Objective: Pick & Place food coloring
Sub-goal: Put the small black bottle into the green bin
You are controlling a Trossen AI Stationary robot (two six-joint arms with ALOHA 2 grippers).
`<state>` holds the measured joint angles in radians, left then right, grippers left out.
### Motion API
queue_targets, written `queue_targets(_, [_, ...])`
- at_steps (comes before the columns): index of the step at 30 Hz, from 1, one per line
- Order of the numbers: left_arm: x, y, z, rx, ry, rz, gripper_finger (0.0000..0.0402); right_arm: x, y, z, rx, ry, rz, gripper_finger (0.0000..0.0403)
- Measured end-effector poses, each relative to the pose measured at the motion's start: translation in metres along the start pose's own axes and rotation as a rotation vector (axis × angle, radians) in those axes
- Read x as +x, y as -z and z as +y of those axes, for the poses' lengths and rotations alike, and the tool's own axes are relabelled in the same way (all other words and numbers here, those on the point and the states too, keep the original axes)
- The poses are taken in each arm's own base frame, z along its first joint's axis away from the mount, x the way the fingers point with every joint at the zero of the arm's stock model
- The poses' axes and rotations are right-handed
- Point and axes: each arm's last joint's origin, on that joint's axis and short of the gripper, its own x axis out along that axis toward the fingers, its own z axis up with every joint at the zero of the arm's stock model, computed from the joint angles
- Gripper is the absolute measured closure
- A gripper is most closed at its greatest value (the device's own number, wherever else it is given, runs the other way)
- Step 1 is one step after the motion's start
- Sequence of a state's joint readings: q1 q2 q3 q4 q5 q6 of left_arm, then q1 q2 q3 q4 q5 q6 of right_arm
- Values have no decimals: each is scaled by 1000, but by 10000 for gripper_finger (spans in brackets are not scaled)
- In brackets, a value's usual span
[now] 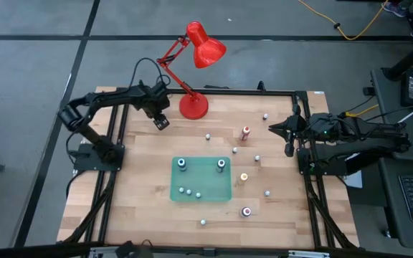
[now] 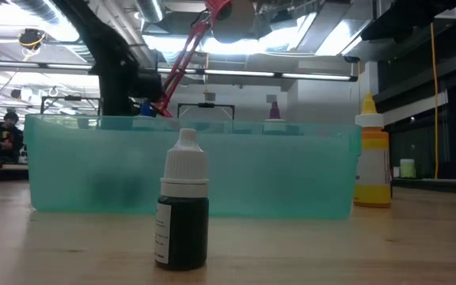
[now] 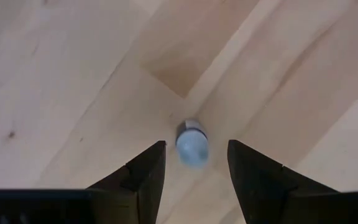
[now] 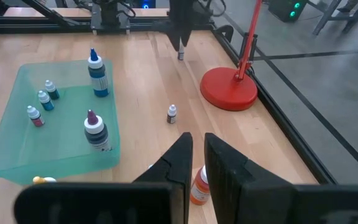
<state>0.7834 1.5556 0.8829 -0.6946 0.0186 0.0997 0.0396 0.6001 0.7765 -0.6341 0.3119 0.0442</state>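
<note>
My left gripper (image 1: 161,122) is open and points down near the red lamp's base, at the table's far left. A tiny food coloring bottle (image 3: 191,142) with a pale cap stands upright on the wood below it, between the two fingertips in the left wrist view and clear of both. The same bottle (image 4: 180,56) shows under that gripper in the right wrist view. Three small bottles (image 4: 44,99) and two bigger ones stand in the green tray (image 1: 224,192). My right gripper (image 1: 288,143) waits shut, raised at the table's right edge.
A red desk lamp (image 1: 193,106) stands right beside my left gripper. Several loose bottles dot the wood right of the tray, among them a reddish one (image 1: 246,132), a yellow one (image 1: 243,176) and a purple one (image 1: 246,211). A dark bottle (image 2: 183,210) stands in front of the tray.
</note>
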Motion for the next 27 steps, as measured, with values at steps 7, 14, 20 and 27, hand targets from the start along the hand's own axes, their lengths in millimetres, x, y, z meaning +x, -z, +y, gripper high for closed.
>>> queue_targets(7, [16, -6, 1, 17, 1, 5, 232, 0, 0, 0, 0, 0, -1, 357])
queue_targets(14, [21, -6, 1, 37, 2, 17, 233, 0, 0, 0, 0, 0, 0, 357])
queue_targets(20, [21, -7, 1, 35, 2, 16, 266, 0, 0, 0, 0, 0, -1, 357])
queue_targets(27, [21, -6, 1, -4, 2, 22, 335, 0, 0, 0, 0, 0, -1, 357])
